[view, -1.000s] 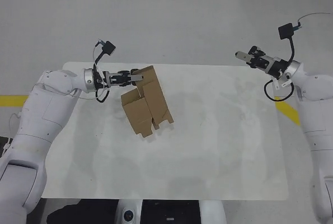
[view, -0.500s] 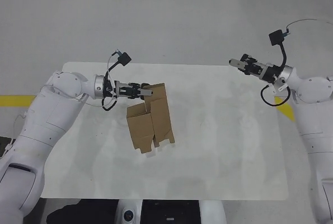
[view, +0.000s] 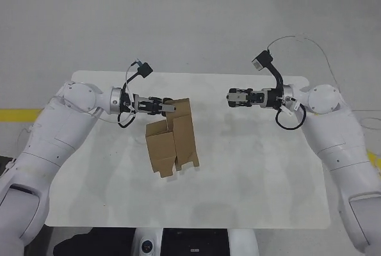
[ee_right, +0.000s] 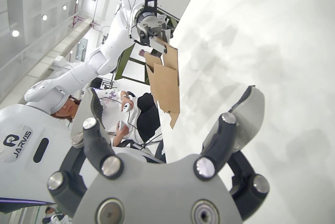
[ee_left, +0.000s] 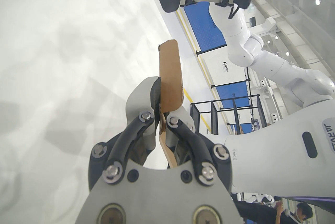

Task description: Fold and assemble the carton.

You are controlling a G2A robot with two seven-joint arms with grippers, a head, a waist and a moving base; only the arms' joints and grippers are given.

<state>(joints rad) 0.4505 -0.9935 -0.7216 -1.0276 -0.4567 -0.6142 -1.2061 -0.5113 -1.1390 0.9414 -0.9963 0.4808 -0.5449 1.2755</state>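
A flat brown carton [view: 172, 136] hangs tilted above the white table [view: 254, 173], held by its upper edge. My left gripper [view: 171, 107] is shut on that edge; the left wrist view shows the cardboard [ee_left: 170, 78] pinched between its two fingers. My right gripper [view: 229, 98] is in the air to the right of the carton, a short way off, pointing at it. Its fingers [ee_right: 248, 102] stand wide open with nothing between them. From the right wrist view, the carton [ee_right: 166, 81] hangs from the left gripper [ee_right: 159, 43] farther off.
A yellow floor line [view: 4, 115] runs beside the table on the left. The table surface around and below the carton is bare white.
My right arm has swung in from the far right toward the carton. The left gripper has carried the carton a little to the right and now holds still.
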